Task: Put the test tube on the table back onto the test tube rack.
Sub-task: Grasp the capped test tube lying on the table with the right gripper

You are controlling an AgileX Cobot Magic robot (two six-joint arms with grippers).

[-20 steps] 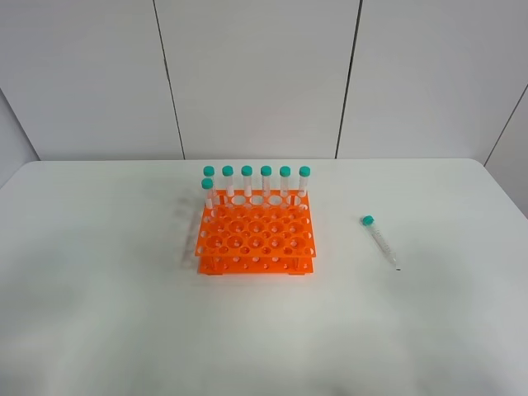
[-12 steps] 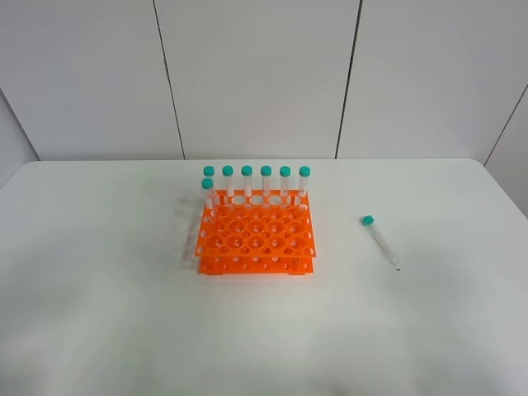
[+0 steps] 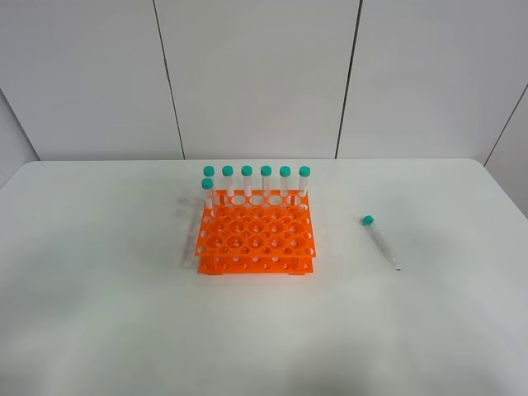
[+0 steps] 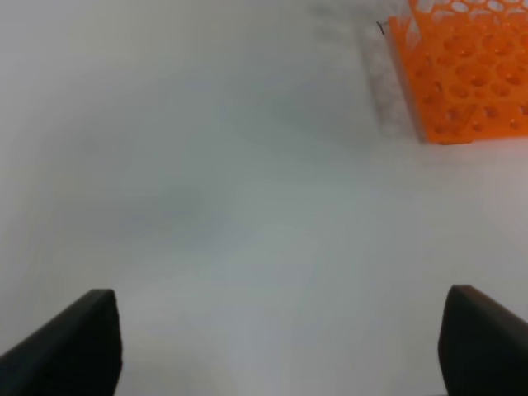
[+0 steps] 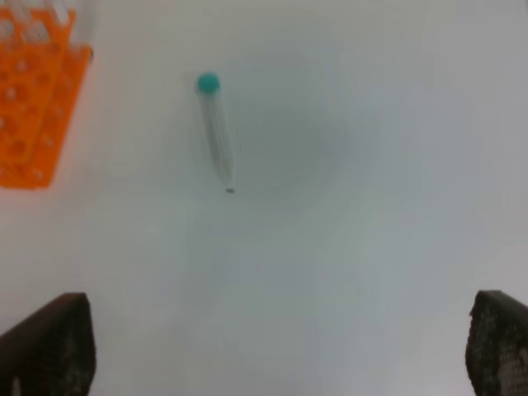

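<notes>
A clear test tube [image 3: 380, 241] with a teal cap lies flat on the white table [image 3: 99, 272], to the right of the orange rack [image 3: 255, 240]. The rack holds several capped tubes [image 3: 256, 181] upright along its back row and one at its left. Neither arm shows in the exterior high view. In the right wrist view the tube [image 5: 216, 132] lies well ahead of my right gripper [image 5: 280, 351], whose fingers [image 5: 49, 342] stand wide apart and empty. In the left wrist view my left gripper [image 4: 280, 342] is open and empty, with the rack's corner [image 4: 462, 78] far ahead.
The table's back edge meets a white panelled wall [image 3: 256, 74]. The rack's edge also shows in the right wrist view [image 5: 37, 99].
</notes>
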